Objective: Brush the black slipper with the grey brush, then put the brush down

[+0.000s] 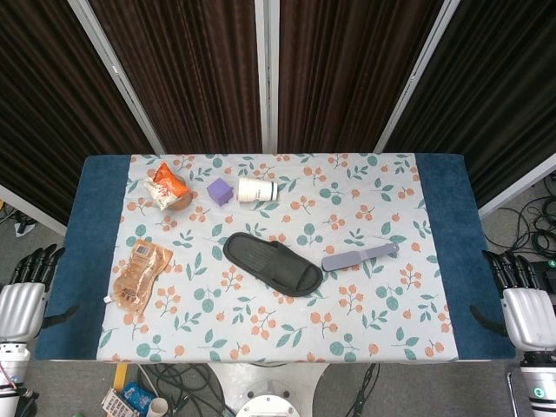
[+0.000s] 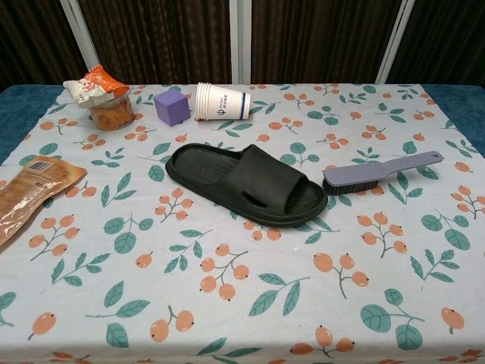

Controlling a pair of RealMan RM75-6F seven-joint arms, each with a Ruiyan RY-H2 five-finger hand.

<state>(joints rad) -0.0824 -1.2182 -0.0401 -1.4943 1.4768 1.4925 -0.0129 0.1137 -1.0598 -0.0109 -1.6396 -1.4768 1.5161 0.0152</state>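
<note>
A black slipper lies flat near the middle of the floral tablecloth, toe end pointing right. Just to its right lies the grey brush, bristles down, its handle pointing right and away. My left hand hangs beside the table's left edge, fingers apart and holding nothing. My right hand hangs beside the right edge, likewise holding nothing. Both hands are far from the brush and slipper. The chest view shows neither hand.
At the back left stand a tipped paper cup, a purple cube and an orange snack bag. A flat brown snack packet lies at the left. Cables run on the floor.
</note>
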